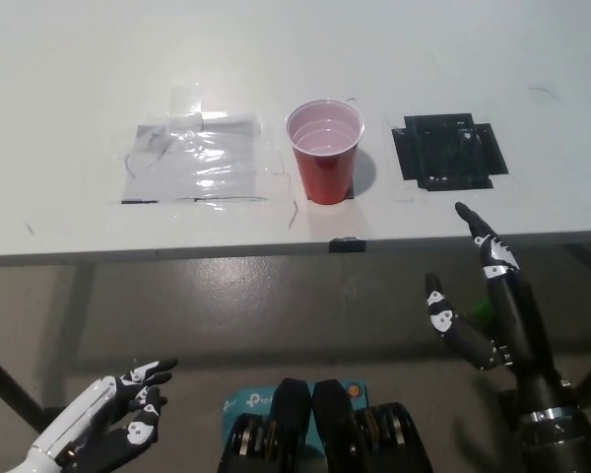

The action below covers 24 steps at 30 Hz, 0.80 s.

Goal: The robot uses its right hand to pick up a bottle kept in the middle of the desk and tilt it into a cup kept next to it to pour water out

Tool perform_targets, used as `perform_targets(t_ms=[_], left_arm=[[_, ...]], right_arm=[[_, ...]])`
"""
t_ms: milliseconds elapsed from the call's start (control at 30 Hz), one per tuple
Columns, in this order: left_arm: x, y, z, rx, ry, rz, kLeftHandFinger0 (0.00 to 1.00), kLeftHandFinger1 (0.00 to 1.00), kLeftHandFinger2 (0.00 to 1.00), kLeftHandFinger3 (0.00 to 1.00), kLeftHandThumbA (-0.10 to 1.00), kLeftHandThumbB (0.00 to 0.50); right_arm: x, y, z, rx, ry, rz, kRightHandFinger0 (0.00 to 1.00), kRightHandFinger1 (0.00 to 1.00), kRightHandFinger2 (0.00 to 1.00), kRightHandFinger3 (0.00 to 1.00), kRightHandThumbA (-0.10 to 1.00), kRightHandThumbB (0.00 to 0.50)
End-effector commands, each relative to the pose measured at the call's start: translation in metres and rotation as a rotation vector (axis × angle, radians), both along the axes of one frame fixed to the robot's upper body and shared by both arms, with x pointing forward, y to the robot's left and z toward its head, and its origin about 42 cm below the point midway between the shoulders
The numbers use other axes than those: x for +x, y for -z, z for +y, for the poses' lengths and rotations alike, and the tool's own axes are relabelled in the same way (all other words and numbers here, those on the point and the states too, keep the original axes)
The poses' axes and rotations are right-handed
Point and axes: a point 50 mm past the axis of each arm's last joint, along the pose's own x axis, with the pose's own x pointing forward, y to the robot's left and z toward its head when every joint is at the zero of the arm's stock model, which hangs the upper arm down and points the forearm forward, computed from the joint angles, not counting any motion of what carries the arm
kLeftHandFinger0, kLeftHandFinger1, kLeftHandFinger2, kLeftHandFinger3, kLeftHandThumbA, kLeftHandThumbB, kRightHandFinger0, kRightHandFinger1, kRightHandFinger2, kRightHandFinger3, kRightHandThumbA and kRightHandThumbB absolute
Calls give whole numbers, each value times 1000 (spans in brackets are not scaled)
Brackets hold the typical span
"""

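A red cup (324,150) stands upright on the white desk (69,79), with clear liquid in its bottom. No bottle is on the desk. A small patch of green, the bottle (482,313), shows on the floor behind my black right hand (488,305); the rest of it is hidden. That hand hangs open in front of the desk's near edge, fingers spread, holding nothing. My white left hand (113,426) rests open at the lower left, below the desk.
A square of black tape (448,151) lies on the desk right of the cup. A patch of clear tape (197,163) lies to the cup's left. A small black mark (348,243) sits on the desk's near edge.
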Motion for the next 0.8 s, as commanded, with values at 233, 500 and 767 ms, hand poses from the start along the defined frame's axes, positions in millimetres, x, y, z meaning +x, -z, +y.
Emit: perform_targets(t_ms=[233, 500, 767], left_arm=[[8, -17, 1, -18, -7, -85, 873, 934, 1000, 1000, 715, 126], [11, -21, 2, -3, -4, -96, 886, 956, 1000, 1000, 760, 126], [15, -23, 0, -16, -9, -105, 877, 939, 1000, 1000, 778, 143]], right_arm=[[23, -10, -6, 82, -127, 145, 1000, 1000, 1000, 1000, 464, 232], [33, -14, -10, 95, -131, 188, 1000, 1000, 1000, 1000, 470, 247], [37, -19, -8, 16, -193, 208, 1000, 1000, 1000, 1000, 322, 235]])
